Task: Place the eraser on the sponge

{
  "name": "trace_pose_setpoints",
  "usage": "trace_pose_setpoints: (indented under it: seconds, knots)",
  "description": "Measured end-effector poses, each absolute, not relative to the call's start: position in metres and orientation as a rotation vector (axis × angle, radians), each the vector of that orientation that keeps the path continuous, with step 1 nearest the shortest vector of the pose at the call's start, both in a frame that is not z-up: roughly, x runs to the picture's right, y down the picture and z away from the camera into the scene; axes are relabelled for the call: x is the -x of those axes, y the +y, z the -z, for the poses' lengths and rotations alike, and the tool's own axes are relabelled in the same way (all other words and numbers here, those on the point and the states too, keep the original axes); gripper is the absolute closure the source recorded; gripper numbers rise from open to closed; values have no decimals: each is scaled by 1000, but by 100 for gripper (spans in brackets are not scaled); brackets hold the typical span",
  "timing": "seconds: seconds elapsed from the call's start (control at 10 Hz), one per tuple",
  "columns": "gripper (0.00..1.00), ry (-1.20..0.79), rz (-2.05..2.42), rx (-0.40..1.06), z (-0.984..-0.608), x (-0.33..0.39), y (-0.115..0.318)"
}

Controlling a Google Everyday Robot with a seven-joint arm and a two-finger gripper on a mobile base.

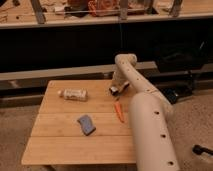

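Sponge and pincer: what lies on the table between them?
Camera view: only bare table between the pincer, low near the far edge, and the sponge.

table [60, 145]: pale bamboo, darker plank seams running lengthwise. sponge [86, 124]: plain blue-grey. bottle [74, 94]: whitish, with a mottled tan label. carrot-shaped piece [119, 112]: orange. arm [147, 125]: cream, with a row of small dark holes. gripper [115, 90], over the table's far right: dark with a light patch. floor [15, 130]: speckled grey-beige.
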State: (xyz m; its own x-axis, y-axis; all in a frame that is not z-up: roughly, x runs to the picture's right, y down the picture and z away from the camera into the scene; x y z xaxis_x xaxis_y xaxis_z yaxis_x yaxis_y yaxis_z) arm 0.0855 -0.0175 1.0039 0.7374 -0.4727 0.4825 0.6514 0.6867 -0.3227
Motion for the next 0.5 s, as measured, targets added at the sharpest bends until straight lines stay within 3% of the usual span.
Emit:
trace_pose_setpoints:
  seconds: [0.5]
  knots:
    - [98, -381, 656, 506, -991, -83, -18]
